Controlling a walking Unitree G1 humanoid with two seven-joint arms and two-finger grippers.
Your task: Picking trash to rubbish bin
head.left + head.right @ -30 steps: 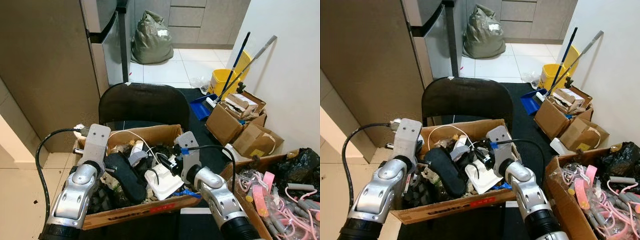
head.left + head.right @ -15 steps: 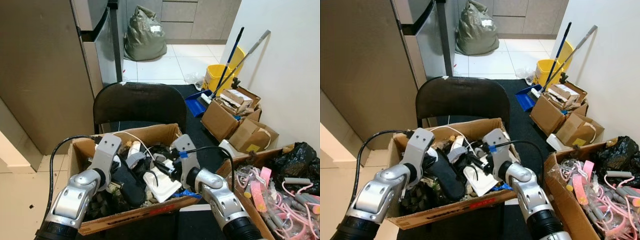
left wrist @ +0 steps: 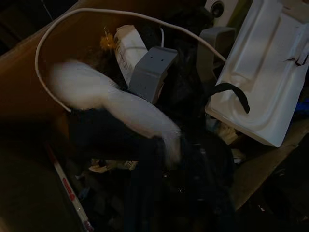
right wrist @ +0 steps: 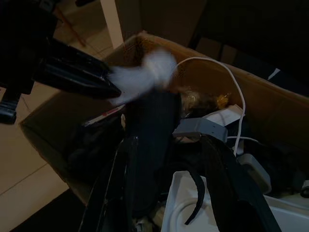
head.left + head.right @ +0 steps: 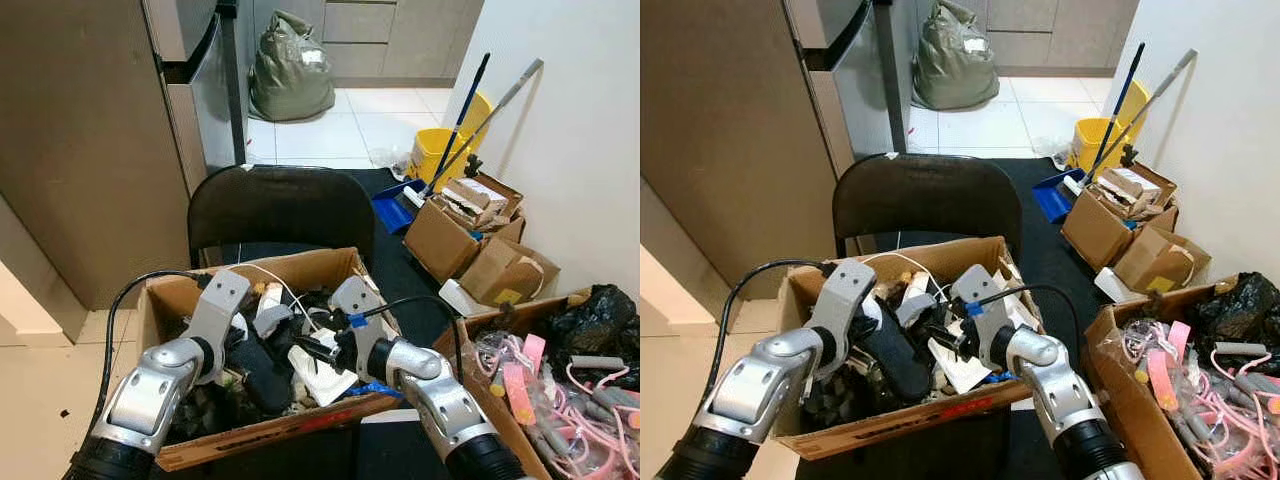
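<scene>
Both arms fwd; right gripper (image 4: 166, 193) fingers apart

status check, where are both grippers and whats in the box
Left gripper in the cardboard box, pinching a white wad. Right gripper open over the black sole. White cable and white tray crowd the pile.

A black chair (image 5: 283, 208) carries an open cardboard box (image 5: 300, 270) of trash on its seat; the box overhangs the seat's front edge and nearly touches the backrest.
</scene>
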